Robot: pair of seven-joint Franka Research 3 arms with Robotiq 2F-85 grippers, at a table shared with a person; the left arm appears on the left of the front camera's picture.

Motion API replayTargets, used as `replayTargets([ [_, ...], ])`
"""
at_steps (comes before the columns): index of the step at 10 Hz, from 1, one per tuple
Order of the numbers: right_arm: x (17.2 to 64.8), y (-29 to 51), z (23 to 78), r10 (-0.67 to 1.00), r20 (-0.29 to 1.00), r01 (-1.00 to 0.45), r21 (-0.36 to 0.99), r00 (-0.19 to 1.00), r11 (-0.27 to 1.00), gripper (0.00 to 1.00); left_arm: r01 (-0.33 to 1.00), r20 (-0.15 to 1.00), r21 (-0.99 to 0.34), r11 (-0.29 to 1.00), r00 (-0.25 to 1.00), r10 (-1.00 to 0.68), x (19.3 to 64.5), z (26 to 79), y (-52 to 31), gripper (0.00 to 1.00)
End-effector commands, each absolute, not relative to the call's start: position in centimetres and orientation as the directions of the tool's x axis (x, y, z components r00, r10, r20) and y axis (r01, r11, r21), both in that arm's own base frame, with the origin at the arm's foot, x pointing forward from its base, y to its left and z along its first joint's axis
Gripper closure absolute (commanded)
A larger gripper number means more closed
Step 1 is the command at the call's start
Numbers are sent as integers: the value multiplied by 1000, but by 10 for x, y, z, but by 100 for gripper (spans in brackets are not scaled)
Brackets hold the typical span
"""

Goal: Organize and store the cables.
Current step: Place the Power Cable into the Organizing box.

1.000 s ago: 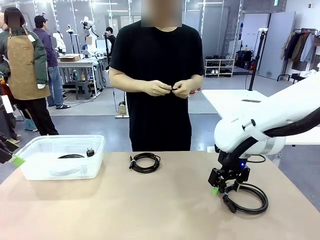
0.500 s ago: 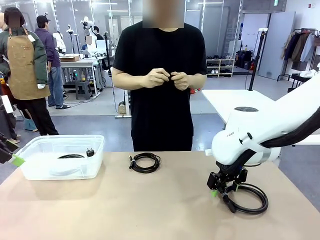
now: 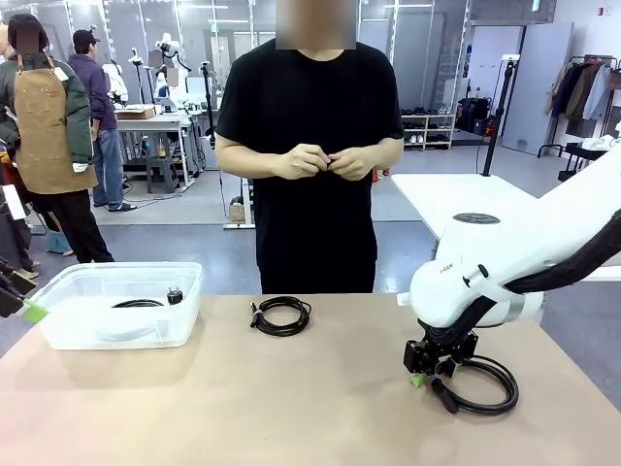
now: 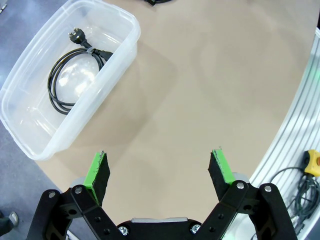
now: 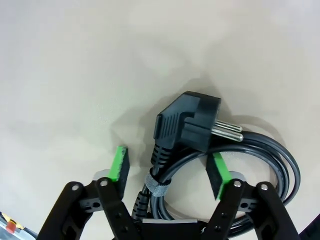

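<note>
My right gripper [image 5: 167, 155], fingers spread, straddles the coiled cable [image 5: 280, 150] beside its plug [image 5: 192, 120] near the right edge of the table [image 3: 194, 408]; my left gripper [image 4: 159, 154] hangs spread by the bin [image 4: 112, 70].

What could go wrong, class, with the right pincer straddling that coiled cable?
The right pincer straddles the cable close by its plug; closing there may catch only some loops, so the coil could sag or slip. The bin stands far across the table, so a weak grip might drop it on the way.
</note>
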State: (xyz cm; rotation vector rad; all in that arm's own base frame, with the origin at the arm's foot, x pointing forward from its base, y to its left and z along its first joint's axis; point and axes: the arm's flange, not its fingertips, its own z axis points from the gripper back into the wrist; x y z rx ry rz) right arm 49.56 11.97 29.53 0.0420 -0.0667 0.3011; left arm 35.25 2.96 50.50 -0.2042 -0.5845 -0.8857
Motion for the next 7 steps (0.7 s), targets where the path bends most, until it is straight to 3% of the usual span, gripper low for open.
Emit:
replayTargets([
  [1, 490, 125, 295, 315, 85, -319, 29, 945, 947, 100, 782, 571, 78, 619, 474, -671, 355, 504, 31, 0],
  [3, 491, 125, 296, 315, 83, -318, 27, 945, 948, 100, 782, 571, 78, 619, 474, -671, 355, 504, 31, 0],
  [4, 491, 124, 298, 312, 85, -315, 25, 946, 949, 95, 782, 571, 78, 619, 474, -671, 355, 504, 31, 0],
  [5, 490, 123, 303, 314, 86, -317, 26, 946, 948, 100, 782, 571, 78, 619, 474, -671, 355, 504, 31, 0],
  [7, 489, 126, 311, 328, 87, -330, 15, 941, 944, 100, 782, 571, 78, 619, 474, -671, 355, 504, 31, 0],
])
